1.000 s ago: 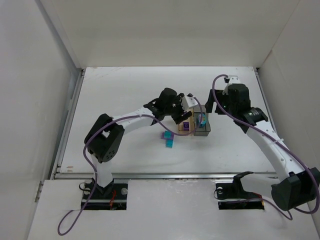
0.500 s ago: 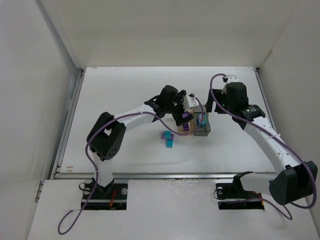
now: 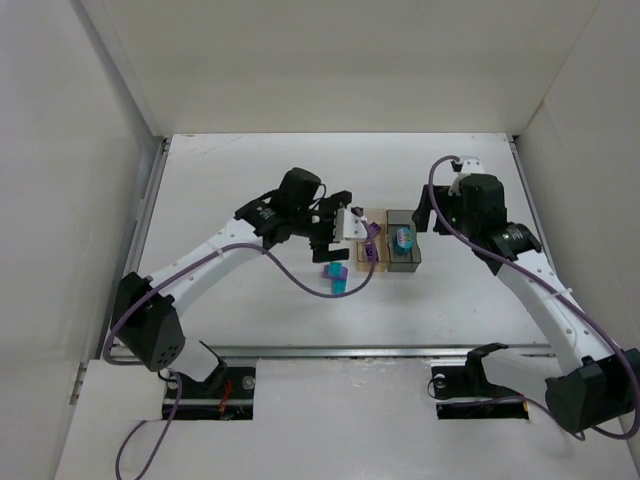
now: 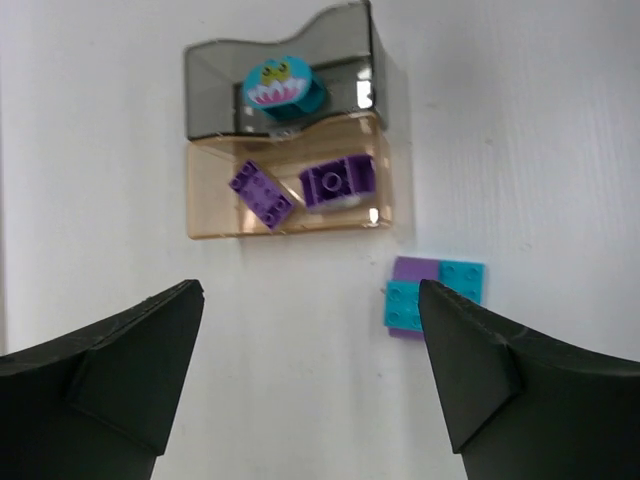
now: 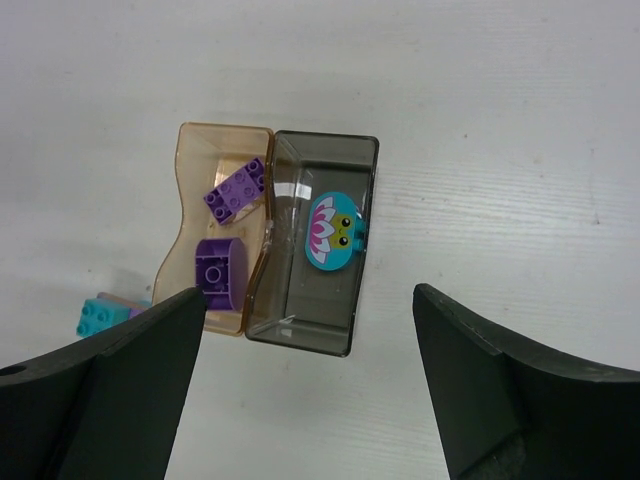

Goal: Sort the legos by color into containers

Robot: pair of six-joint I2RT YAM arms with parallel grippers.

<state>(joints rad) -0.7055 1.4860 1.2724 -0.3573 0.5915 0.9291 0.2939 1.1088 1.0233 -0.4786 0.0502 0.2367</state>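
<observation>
The amber-orange bin (image 3: 361, 214) and the smoky grey bin (image 3: 406, 264) stand side by side, touching. The amber bin (image 4: 205, 215) holds two purple legos (image 4: 260, 195) (image 4: 338, 183). The grey bin (image 4: 215, 95) holds one teal piece with a flower print (image 4: 285, 88). A small cluster of purple and teal legos (image 3: 336, 278) lies on the table in front of the amber bin, also in the left wrist view (image 4: 435, 295). My left gripper (image 3: 345, 238) is open and empty, just left of the amber bin. My right gripper (image 3: 428, 212) is open and empty, just right of the grey bin.
White walls enclose the table on the left, back and right. A metal rail (image 3: 330, 350) runs along the near edge. In the right wrist view the bins (image 5: 320, 310) lie between my fingers, with a loose teal lego (image 5: 100, 315) at the left.
My left gripper has drawn back to the left from over the amber bin, and its arm has swung left. The right gripper has stayed about where it was.
</observation>
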